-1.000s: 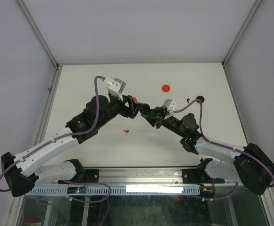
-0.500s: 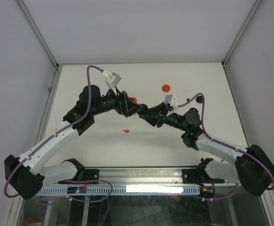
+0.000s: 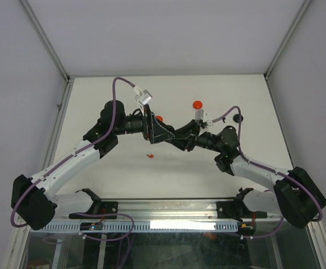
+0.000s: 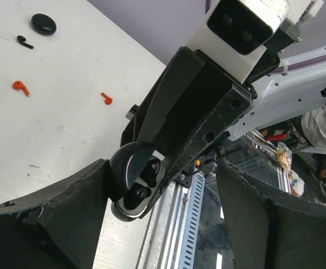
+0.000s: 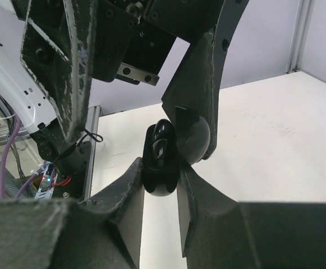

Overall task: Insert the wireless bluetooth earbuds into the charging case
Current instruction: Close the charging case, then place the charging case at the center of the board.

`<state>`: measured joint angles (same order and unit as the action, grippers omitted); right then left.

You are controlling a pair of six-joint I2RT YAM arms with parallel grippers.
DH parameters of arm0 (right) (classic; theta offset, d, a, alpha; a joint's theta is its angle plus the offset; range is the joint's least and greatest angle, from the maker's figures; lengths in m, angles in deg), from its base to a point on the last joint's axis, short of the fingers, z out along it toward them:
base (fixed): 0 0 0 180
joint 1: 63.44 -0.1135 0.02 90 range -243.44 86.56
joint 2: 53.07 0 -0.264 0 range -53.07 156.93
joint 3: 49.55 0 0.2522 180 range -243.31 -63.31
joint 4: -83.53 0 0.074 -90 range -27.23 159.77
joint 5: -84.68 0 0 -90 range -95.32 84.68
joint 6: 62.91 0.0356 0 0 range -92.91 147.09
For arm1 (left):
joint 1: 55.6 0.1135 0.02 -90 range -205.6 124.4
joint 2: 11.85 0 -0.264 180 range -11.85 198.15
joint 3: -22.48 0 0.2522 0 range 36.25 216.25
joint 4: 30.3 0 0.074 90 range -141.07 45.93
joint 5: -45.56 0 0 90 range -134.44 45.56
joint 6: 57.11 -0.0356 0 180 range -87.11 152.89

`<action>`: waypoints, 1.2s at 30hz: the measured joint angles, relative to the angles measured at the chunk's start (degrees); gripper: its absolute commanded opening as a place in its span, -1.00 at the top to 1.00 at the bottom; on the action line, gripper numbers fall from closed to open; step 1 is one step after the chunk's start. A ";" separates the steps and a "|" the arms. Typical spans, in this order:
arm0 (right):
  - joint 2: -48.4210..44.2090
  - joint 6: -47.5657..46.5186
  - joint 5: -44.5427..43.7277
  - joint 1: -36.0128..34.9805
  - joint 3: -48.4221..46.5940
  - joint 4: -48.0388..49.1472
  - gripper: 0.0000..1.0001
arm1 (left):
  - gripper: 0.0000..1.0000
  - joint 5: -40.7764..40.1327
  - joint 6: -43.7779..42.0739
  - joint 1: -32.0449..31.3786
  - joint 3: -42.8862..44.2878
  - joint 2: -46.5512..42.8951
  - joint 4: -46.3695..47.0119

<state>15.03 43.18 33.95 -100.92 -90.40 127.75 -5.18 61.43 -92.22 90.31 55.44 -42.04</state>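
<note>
My right gripper (image 5: 161,168) is shut on a black, glossy charging case (image 5: 161,154) and holds it above the table. The case is open; its lid (image 5: 193,134) stands to one side. In the left wrist view the case (image 4: 130,190) shows two black earbuds (image 4: 150,167) seated in it. My left gripper (image 4: 163,174) is open, its fingers (image 4: 73,213) wide apart on either side of the case, one finger against the lid. Both grippers meet at mid-table, the left (image 3: 165,134) and the right (image 3: 180,139). Loose red earbuds (image 4: 20,86) and a black one (image 4: 23,41) lie on the table.
A red disc (image 3: 197,104) and a black disc (image 3: 238,117) sit toward the back of the white table (image 3: 112,168). A small red earbud (image 3: 150,155) lies near the centre, in front of the left arm. Walls enclose the table on three sides.
The left arm has swung its elbow and turned its wrist. The right gripper has stayed at mid-table. The two grippers stay together at the centre around the case.
</note>
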 measured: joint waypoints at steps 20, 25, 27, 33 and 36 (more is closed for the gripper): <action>1.46 4.72 1.22 0.55 0.00 -14.47 1.00 | -0.93 -11.80 -6.60 2.29 3.39 -3.04 -9.53; -1.86 4.52 -4.48 0.70 -0.04 -31.56 1.00 | -0.98 -28.35 -11.54 2.60 5.40 -5.55 -16.70; -2.32 4.61 -6.16 0.90 -0.33 -36.92 1.00 | -0.98 -34.25 -13.05 2.60 5.70 -6.32 -18.62; -2.05 6.01 -11.39 1.27 -1.31 -51.67 0.99 | -0.98 -51.01 -18.47 2.60 5.81 -8.59 -22.75; -1.05 7.34 -13.68 1.29 -1.31 -56.59 0.97 | -0.98 -57.68 -20.70 2.60 4.81 -11.76 -22.95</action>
<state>13.98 50.53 20.26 -99.63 -91.71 71.16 -62.86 40.73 -89.62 95.12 43.68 -64.99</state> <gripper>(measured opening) 0.277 0.990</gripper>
